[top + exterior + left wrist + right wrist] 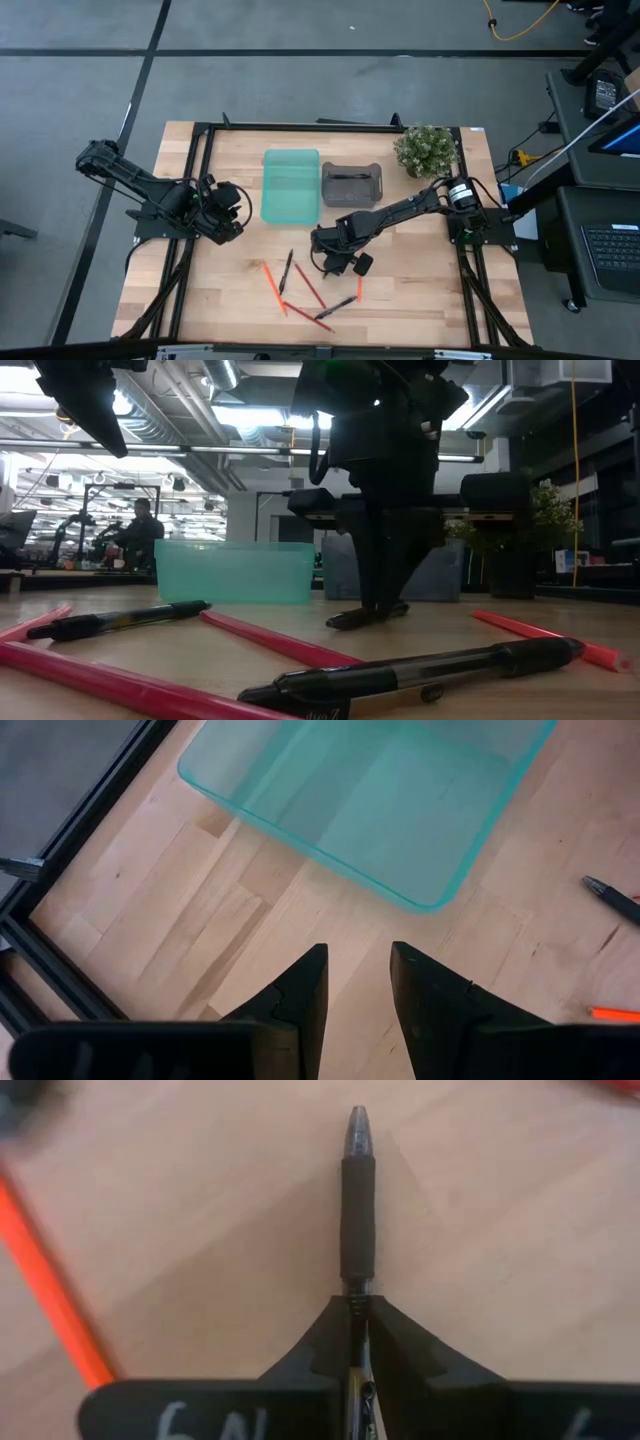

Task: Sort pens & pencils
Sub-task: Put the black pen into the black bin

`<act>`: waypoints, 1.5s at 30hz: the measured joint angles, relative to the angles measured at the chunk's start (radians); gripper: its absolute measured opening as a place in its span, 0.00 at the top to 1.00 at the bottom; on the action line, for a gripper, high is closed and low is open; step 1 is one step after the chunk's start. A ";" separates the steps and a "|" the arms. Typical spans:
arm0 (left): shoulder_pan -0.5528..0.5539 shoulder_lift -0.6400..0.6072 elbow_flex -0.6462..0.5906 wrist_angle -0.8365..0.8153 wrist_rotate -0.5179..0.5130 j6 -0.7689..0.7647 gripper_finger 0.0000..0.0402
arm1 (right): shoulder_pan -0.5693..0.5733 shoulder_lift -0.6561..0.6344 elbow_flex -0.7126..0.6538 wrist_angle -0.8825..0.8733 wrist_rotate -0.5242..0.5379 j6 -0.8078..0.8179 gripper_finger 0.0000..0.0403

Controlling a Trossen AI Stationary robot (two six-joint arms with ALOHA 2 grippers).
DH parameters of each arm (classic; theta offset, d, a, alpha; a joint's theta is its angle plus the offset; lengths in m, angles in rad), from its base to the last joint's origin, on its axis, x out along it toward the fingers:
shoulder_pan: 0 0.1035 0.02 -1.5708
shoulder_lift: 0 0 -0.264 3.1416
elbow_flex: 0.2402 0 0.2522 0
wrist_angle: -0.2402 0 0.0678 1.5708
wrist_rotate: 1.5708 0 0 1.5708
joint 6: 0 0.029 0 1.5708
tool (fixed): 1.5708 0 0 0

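My right gripper [335,262] reaches in from the table's right and is shut on a black pen [358,1200], near the loose pile. Two other black pens [288,272] [337,308] lie flat on the wood among orange and red pencils [272,285] [310,287]. In the low view the pens [420,672] and pencils [280,642] lie in front of the right gripper [385,595]. My left gripper [358,980] is open above bare wood, by the teal bin's [370,800] left near corner. My right gripper pinches the black pen's barrel just behind its rubber grip [357,1292] between its two fingers, coming from above. The grip and tip [358,1125] stick out ahead. The pen [365,616] lies about level at the tabletop; whether it is clear I cannot tell.
A teal bin [290,185] and a grey bin [351,185] stand side by side toward the far edge, with a potted plant [425,150] at the far right. Black frame rails [195,190] run along the table's sides. Bare wood lies on the near right.
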 joint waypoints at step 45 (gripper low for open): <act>0.000 0.000 0.000 0.009 -0.006 -0.001 0.74 | -0.017 -0.005 -0.055 0.078 -0.001 0.103 0.75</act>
